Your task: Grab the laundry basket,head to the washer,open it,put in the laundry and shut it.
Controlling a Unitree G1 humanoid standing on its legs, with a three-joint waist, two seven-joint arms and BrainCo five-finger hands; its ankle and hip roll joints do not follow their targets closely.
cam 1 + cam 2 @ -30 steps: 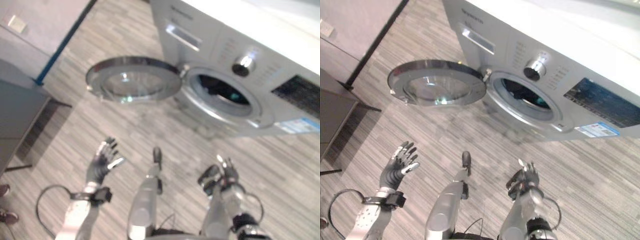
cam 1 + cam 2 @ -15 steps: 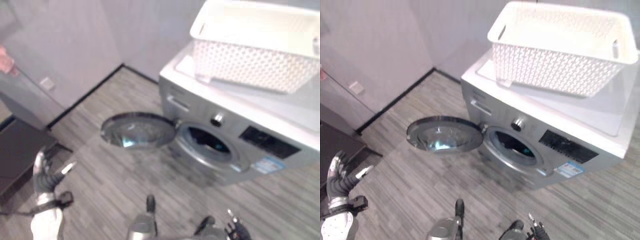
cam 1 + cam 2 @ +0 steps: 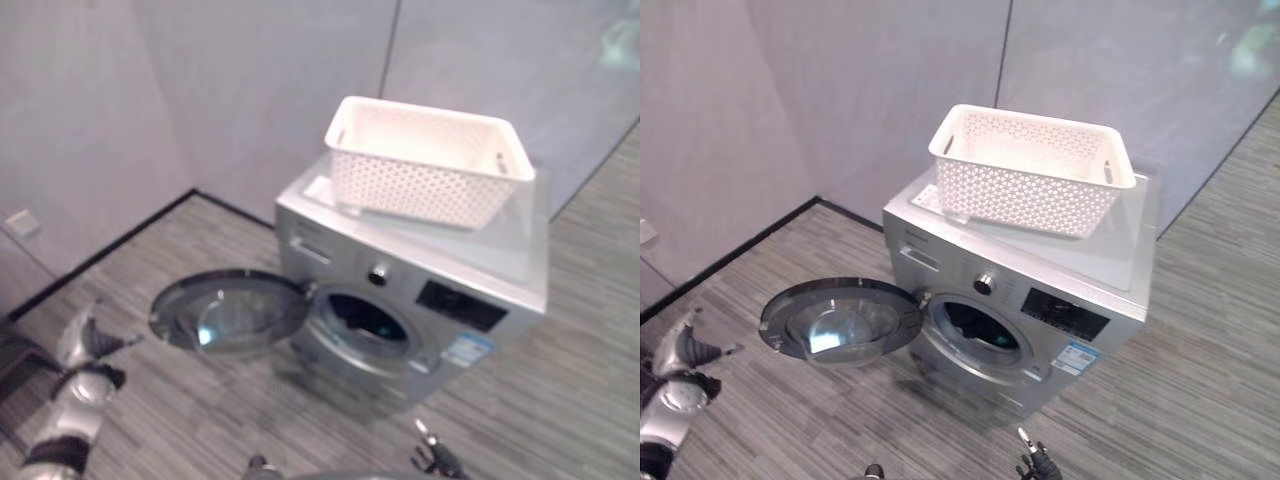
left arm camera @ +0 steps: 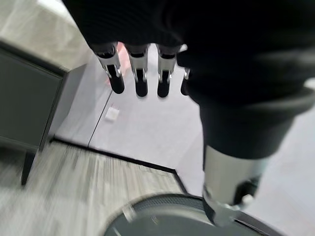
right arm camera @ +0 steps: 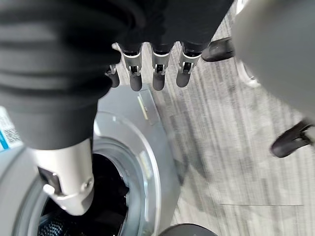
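Observation:
The silver washer point(image 3: 1025, 300) stands against the grey wall with its round door point(image 3: 840, 320) swung wide open to my left. Its drum opening point(image 3: 362, 322) is dark inside. An empty-looking white lattice laundry basket point(image 3: 1030, 170) sits on top of the washer. My left hand point(image 3: 85, 345) hangs low at the far left, left of the door, fingers point(image 4: 140, 73) straight and holding nothing. My right hand point(image 3: 435, 462) peeks in at the bottom edge, in front of the washer, fingers point(image 5: 157, 69) straight and empty, with the drum opening point(image 5: 98, 196) past them.
Grey striped floor point(image 3: 1200, 330) runs all around the washer. A black skirting line point(image 3: 110, 250) follows the left wall, with a wall socket point(image 3: 20, 222) above it. A dark cabinet point(image 4: 29, 113) stands off to my left.
The camera has swung up and back, so the whole washer and the basket on top now show. My left hand has spread out to the left; the right has risen a little, though it now shows at the bottom edge.

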